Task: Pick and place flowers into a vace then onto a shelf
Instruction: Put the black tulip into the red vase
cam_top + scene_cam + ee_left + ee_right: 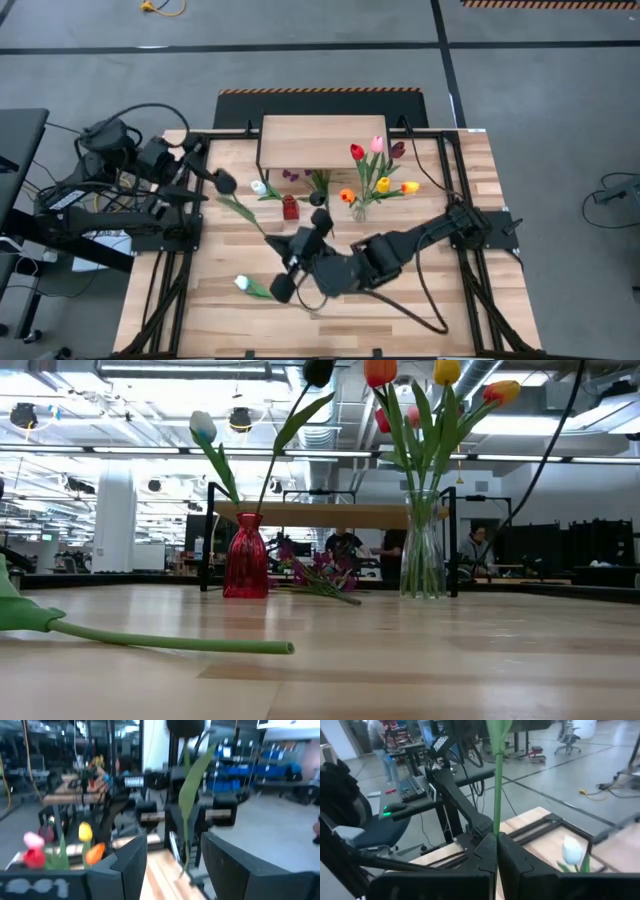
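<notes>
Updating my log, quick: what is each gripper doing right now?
Left gripper: open, with the black tulip just beyond its fingertips.
Right gripper: closed on a green stem.

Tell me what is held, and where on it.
The right hand pinches a green flower stem on its bare shaft; the bloom is black.

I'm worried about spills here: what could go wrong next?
The right gripper is shut on a long, thin green stem, which might twist or slip in the pinch. The narrow red vase stands close beside that arm and could be knocked over. A white tulip lies loose by the arm and could be swept away.
</notes>
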Robot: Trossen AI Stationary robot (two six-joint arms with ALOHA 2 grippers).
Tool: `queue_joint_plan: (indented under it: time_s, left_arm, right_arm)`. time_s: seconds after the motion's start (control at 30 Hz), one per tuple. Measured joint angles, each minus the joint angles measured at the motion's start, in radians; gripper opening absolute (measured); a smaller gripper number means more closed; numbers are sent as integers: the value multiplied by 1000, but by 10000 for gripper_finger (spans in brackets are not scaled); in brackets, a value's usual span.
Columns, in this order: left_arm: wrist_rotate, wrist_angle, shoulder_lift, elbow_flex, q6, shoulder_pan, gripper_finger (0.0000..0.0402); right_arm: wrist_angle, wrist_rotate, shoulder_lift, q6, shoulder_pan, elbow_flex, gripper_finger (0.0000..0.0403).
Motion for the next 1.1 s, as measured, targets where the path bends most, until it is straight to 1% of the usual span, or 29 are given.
queue_joint_plan:
  time_s: [0.13, 0.33, 0.57, 0.77, 1.0, 1.1]
  left_arm:
    - [7, 102, 39, 0, -72, 0, 176]
    - [6, 134, 93, 0, -96, 0, 176]
    - [6, 173, 128, 0, -96, 0, 176]
    - [9, 192, 128, 0, -95, 0, 176]
    - [98, 189, 128, 0, -101, 0, 176]
    - [106, 186, 128, 0, -104, 0, 176]
  right_arm:
    - [35, -69, 5, -48, -55, 0, 0]
    - [80, -124, 9, -95, -111, 0, 0]
    - [78, -153, 9, -112, -131, 0, 0]
    - [72, -156, 9, -112, -137, 0, 0]
    - [72, -156, 9, -111, -149, 0, 0]
    - [79, -156, 9, -111, -156, 0, 0]
